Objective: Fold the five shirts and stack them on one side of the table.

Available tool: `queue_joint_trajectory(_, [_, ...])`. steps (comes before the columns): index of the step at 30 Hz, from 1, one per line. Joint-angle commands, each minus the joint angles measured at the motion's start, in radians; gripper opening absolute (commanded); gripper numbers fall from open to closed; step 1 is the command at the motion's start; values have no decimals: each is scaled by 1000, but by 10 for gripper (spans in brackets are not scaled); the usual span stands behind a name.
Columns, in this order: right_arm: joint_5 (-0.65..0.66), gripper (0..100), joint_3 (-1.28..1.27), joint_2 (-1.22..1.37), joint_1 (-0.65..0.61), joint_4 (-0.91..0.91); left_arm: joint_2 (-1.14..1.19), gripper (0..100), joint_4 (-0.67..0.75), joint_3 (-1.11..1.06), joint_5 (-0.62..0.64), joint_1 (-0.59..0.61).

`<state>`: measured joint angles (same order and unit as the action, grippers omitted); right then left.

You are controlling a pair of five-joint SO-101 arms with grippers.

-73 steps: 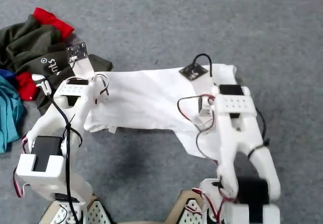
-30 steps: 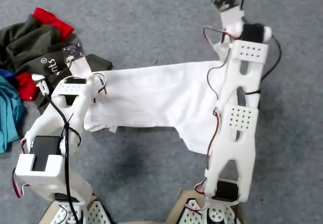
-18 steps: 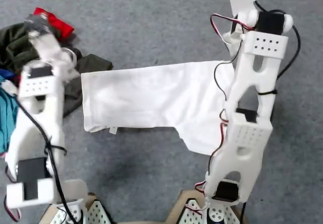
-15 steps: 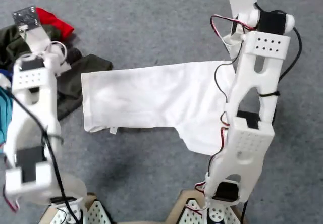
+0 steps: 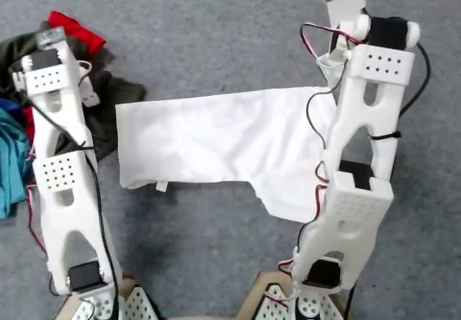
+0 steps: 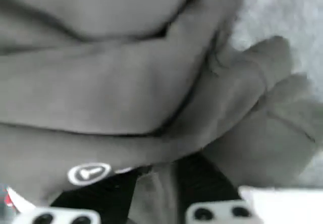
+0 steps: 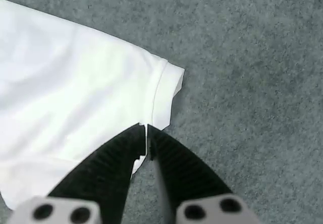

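High: white shirt (image 5: 216, 143) lies flat and smooth on the fuzzy grey table (image 5: 216, 39); crumpled pile of shirts (image 5: 14, 50) left of it, under my left arm | Left wrist: left gripper (image 6: 156, 193) close over the pile's soft dark folds, left of the white shirt; its grip I cannot tell | Right wrist: right gripper (image 7: 146, 133), ribbed black fingers nearly together and empty, above the white shirt's hemmed sleeve (image 7: 161, 88).

The white shirt (image 5: 216, 140) under the right gripper (image 7: 146, 133) was smooth, matt woven cloth with a stitched hem. That gripper's fingers (image 7: 113, 161) were black ribbed plastic, dull in finish. The table cover (image 5: 216, 39) around it was grey, rough and felt-like. Close before the left gripper (image 6: 154, 193), the dark olive shirt (image 6: 126, 93) was soft, matt, creased cloth.
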<state>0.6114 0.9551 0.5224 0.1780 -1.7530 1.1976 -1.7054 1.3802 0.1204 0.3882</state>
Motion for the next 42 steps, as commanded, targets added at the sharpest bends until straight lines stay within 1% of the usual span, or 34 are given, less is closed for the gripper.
queue_joint_trajectory(1, [-2,14,-1,-67,5,2,38,24,-40,286,-2,93])
queue_joint_trajectory(6, [-2,14,2,-67,12,-9,-169,29,-51,285,6,208])
queue_joint_trajectory(11, [2,14,2,-67,32,-11,-322,29,18,278,41,318])
queue_joint_trajectory(13, [6,14,-1,-68,32,-12,-333,30,28,278,37,341])
queue_joint_trajectory(15, [29,14,-7,-85,32,-14,-334,70,-2,283,35,338])
queue_joint_trajectory(18, [123,15,-53,-170,23,-14,-336,195,-55,278,43,308])
queue_joint_trajectory(19, [160,15,-81,-216,14,-14,-342,210,-55,278,44,306])
queue_joint_trajectory(21, [256,19,-173,-317,3,-14,-347,208,-55,286,49,305])
queue_joint_trajectory(23, [359,51,-312,-447,-2,-14,-377,205,-57,283,49,305])
queue_joint_trajectory(26, [516,106,-570,-670,-2,-12,-473,169,-58,277,43,306])
queue_joint_trajectory(29, [657,131,-857,-900,-2,-8,-594,117,-60,262,29,280])
queue_joint_trajectory(31, [732,133,-1047,-1038,-2,-6,-675,96,-60,160,-21,234])
queue_joint_trajectory(33, [783,134,-1225,-1167,0,9,-778,84,-60,-15,-54,179])
queue_joint_trajectory(37, [856,138,-1540,-1388,0,44,-1039,83,-57,-544,-63,53])
queue_joint_trajectory(39, [861,167,-1669,-1471,3,98,-1180,83,-32,-829,-60,-5])
queue_joint_trajectory(40, [861,181,-1718,-1500,6,141,-1244,83,15,-975,-58,-25])
queue_joint_trajectory(42, [847,194,-1790,-1527,29,236,-1361,87,183,-1273,-57,-39])
